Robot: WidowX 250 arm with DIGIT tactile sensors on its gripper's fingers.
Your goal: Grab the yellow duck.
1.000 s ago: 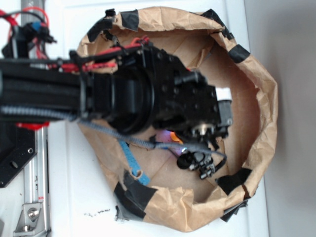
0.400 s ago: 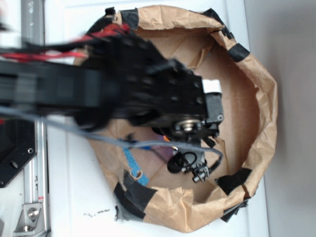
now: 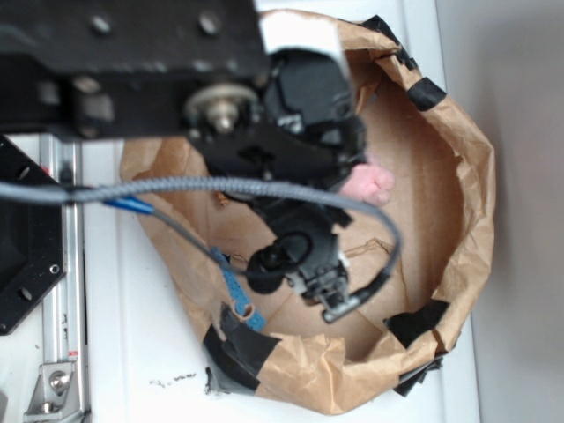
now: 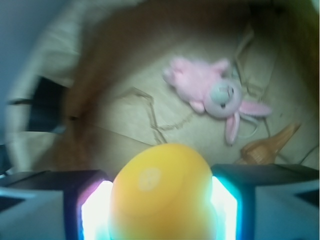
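In the wrist view the yellow duck (image 4: 161, 192) is a rounded yellow body pressed between the two glowing pads (image 4: 95, 212) of my gripper (image 4: 161, 210). The gripper is shut on it and holds it well above the floor of the brown paper bag (image 4: 125, 112). In the exterior view the black arm and gripper body (image 3: 300, 256) hang over the bag (image 3: 467, 185) and hide the duck.
A pink plush bunny (image 4: 212, 92) lies on the bag floor; a bit of it shows in the exterior view (image 3: 370, 182). An orange-brown spiral seashell (image 4: 270, 145) lies beside it. Black tape patches (image 3: 416, 324) and a blue strap (image 3: 233, 286) sit on the bag rim.
The arm has lifted up and toward the camera, now covering the top left of the exterior view. The pink bunny has come into sight under it.
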